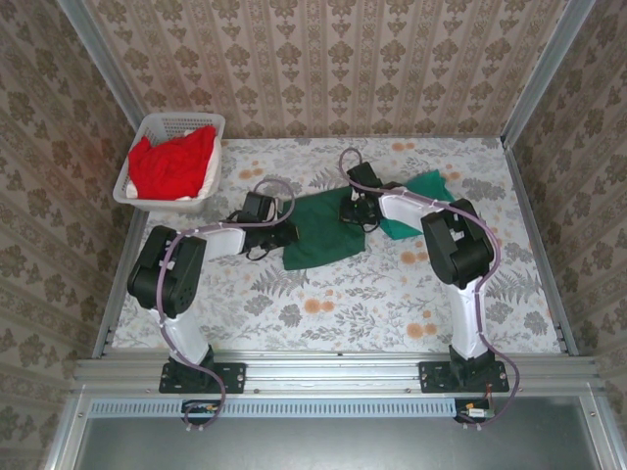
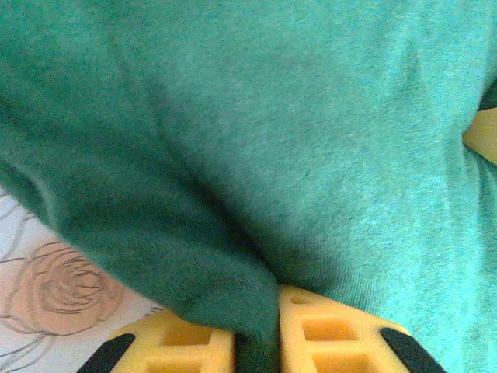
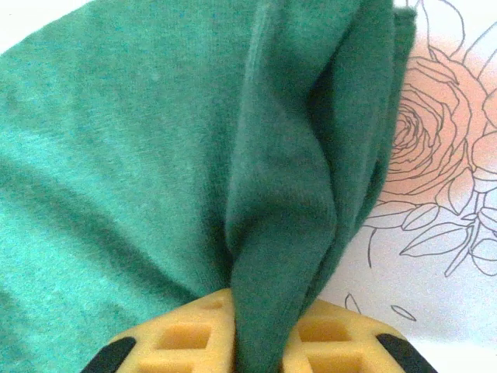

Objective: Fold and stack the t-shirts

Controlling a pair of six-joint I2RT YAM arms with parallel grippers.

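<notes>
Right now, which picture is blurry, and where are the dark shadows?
Left wrist view: the green t-shirt sits very close, its weave soft and blurry, a dark shadow under the fold above the left gripper. Right wrist view: sharper, shaded creases where the right gripper pinches it. Top external view: even light, no strong glare.

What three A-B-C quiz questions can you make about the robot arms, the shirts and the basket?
1. Where is the white basket? A: far-left corner of the table. B: near-right corner. C: middle.
2. What colour is the cloth in it? A: blue. B: red. C: yellow.
3. What are the left gripper and right gripper doing? A: hanging open. B: pinching the green t-shirt. C: lifting the basket.
Answers:
1 A, the top view shows it at the far left.
2 B, red t-shirts fill it.
3 B, each wrist view shows green cloth clamped.
</notes>
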